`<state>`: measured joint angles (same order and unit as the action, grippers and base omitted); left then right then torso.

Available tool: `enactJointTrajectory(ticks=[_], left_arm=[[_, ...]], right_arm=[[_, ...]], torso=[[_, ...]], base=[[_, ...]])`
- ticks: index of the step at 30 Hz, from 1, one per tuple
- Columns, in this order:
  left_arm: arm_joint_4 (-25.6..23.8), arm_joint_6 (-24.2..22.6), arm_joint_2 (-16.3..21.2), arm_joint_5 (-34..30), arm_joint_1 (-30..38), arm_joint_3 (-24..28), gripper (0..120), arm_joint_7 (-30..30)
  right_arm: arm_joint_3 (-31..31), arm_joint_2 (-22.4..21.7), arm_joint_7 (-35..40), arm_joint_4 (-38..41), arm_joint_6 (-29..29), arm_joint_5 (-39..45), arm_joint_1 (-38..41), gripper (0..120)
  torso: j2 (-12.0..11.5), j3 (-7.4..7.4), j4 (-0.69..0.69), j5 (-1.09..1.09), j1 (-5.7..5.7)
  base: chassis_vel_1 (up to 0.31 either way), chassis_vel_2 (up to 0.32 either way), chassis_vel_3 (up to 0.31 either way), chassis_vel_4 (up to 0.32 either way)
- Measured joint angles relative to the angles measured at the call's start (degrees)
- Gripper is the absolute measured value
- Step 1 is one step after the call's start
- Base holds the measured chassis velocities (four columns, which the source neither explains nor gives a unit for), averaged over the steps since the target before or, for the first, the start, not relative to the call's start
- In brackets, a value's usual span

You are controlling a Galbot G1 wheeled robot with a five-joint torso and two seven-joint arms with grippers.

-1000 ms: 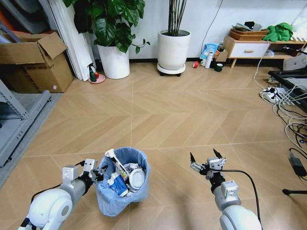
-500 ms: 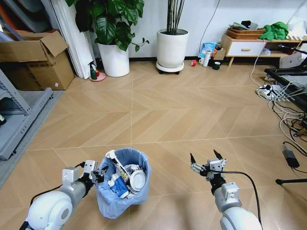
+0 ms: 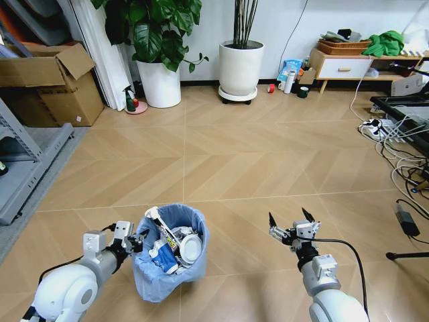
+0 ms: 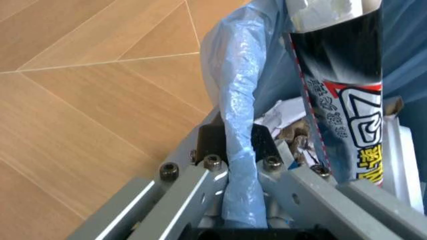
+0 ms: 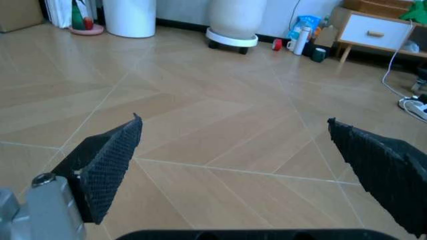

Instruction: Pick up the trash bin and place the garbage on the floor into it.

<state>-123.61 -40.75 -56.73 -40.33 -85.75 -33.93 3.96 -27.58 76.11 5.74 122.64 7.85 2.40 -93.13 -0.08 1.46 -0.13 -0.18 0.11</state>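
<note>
Left gripper [image 3: 136, 240] pinches trash bin [image 3: 169, 282] rim, garbage [image 3: 175, 247] inside; right gripper [image 3: 290, 223] spread wide over floor [image 3: 255, 161], empty.

It looked like an office or work room. There were big plants in white pots [image 3: 242, 68], cardboard boxes [image 3: 47, 84], a metal shelf [image 3: 20, 168], a low cabinet [image 3: 343, 67] and many cables [image 3: 402, 147] on the wood floor [image 3: 255, 168].

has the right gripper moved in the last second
Barely. The right gripper hangs open over the floor, right of the trash bin; the small shift is the gripper's own.
</note>
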Motion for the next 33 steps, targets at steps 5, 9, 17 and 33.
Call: enactJointTrajectory(ticks=[5, 9, 17, 33], left_arm=[[0.1, 0.0, -0.5, 0.3, -0.1, 0.0, 0, 0.0], [-0.1, 0.0, -1.0, 0.5, -0.4, -0.1, 0, 0.0], [-0.5, 0.1, -1.8, 1.2, -1.0, -0.6, 0, -0.1], [5.8, 0.8, -6.4, -2.4, 0.8, -3.2, 0, 20.2]], right_arm=[[0.2, 0.1, 0.0, 0.1, 0.0, -0.1, 0.0, 100], [0.2, 0.1, 0.0, 0.1, 0.0, -0.2, -0.2, 100], [0.2, 0.1, -0.1, 0.3, 0.0, -0.4, -0.6, 100], [0.1, 0.4, -0.1, -0.8, -2.1, -0.7, -0.2, 100]], torso=[[0.0, 0.0, 0.0, 0.0, 0.0], [0.0, 0.0, 0.0, 0.0, 0.0], [0.0, 0.0, 0.0, 0.0, 0.0], [0.0, 0.0, 0.0, 0.01, 0.0]], base=[[-0.008, -0.009, 0.007, 0.01], [0.0, 0.0, 0.0, 0.0], [-0.004, -0.007, 0.004, 0.004], [-0.004, -0.007, 0.003, 0.006]])
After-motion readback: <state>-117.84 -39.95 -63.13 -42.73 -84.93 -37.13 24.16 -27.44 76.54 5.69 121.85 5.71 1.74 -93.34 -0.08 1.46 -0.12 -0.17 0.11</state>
